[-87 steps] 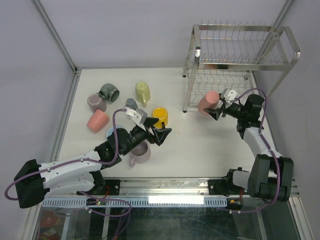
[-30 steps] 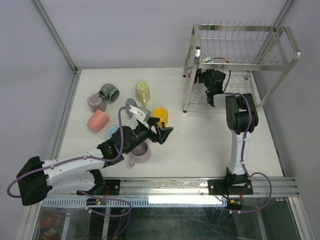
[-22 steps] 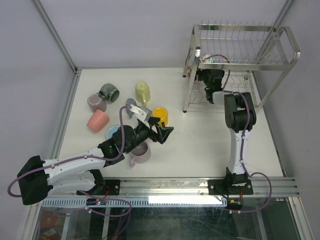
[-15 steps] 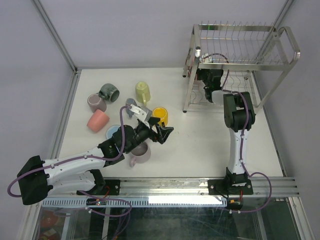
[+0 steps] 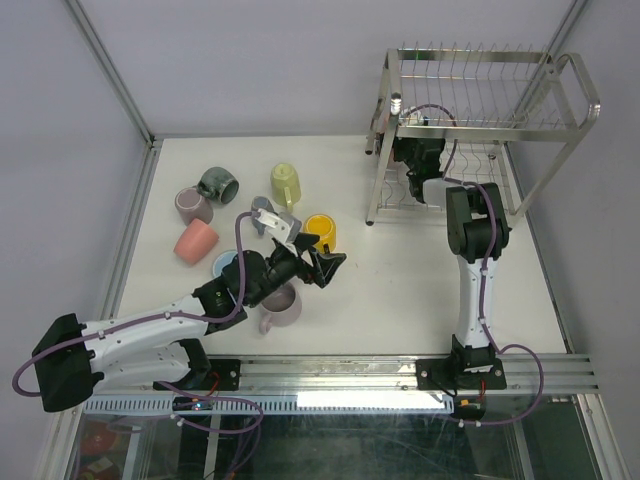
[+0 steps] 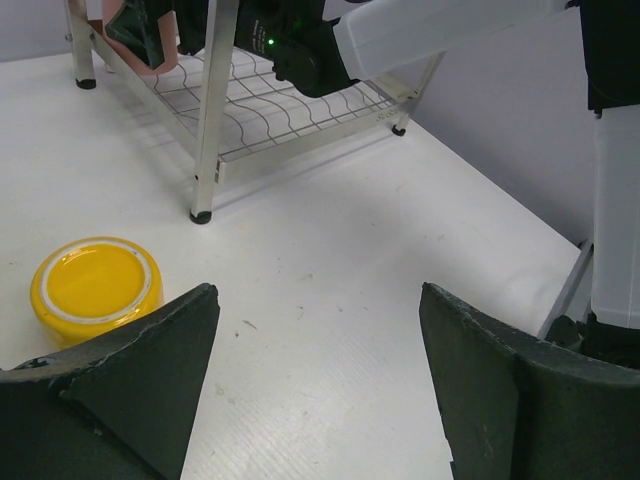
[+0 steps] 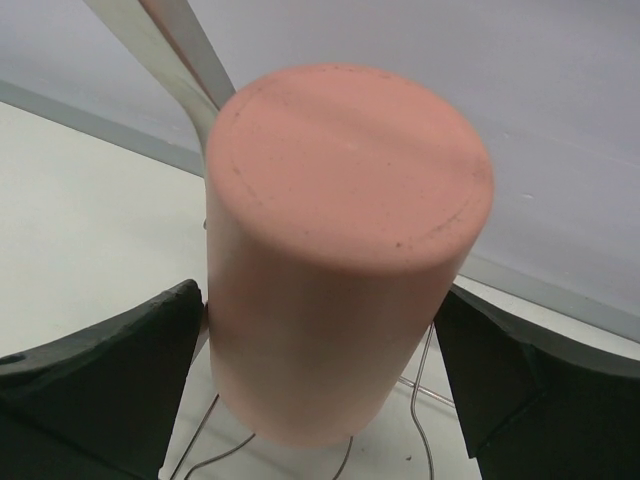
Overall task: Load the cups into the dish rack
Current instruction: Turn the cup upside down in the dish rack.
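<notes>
Salmon pink cup (image 7: 340,200), carried over the surface moments ago, now sits at the lower shelf of the dish rack (image 5: 520,126), between the right hand's (image 7: 320,300) fingers. Whether they have let go I cannot tell, but this cup looks nearly loaded.

A white table (image 5: 400,290) carries a chrome dish rack (image 5: 480,100) at its far right corner. Loose cups (image 5: 195,241) cluster on its left half, a yellow cup (image 5: 320,232) nearest the rack.

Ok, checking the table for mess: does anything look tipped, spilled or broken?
Nothing looks spilled or broken. The loose cups are jumbled, though: the dark grey-green mug, the pale yellow-green mug and the salmon pink tumbler all lie on their sides on the white table rather than standing upright.
</notes>
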Controlling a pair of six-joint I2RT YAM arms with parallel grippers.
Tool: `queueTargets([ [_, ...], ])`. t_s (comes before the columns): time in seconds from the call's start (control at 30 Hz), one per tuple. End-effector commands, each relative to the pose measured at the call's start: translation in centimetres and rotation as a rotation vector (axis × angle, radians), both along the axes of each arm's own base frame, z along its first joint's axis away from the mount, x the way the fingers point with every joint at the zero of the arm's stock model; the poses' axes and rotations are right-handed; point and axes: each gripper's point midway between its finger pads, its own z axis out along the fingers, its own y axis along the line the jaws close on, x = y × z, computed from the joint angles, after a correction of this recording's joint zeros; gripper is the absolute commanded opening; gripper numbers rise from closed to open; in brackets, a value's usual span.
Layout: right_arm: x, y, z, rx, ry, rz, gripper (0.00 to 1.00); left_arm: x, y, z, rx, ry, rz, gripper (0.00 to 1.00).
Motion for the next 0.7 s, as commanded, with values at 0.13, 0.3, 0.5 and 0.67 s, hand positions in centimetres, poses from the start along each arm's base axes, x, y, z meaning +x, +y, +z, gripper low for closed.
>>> queueTargets([
  [0.13,-1.3,-0.1,5.1,0.008,-0.089,-0.001,0.99,-0.3,0.8,2.7,-0.083,-0.039,0.002,0.8],
  [0.3,-2.7,-0.6,4.8,0.004,-0.094,-0.006,0.99,-0.5,0.9,2.6,-0.089,-0.035,-0.004,0.8],
  [0.5,-4.4,-1.7,4.7,0.01,-0.079,-0.025,0.99,-0.8,1.1,2.6,-0.094,-0.034,-0.013,0.8],
  [0.67,-6.7,-2.7,4.2,0.001,-0.043,-0.008,0.99,-0.8,1.2,2.3,-0.088,-0.036,-0.01,0.8],
])
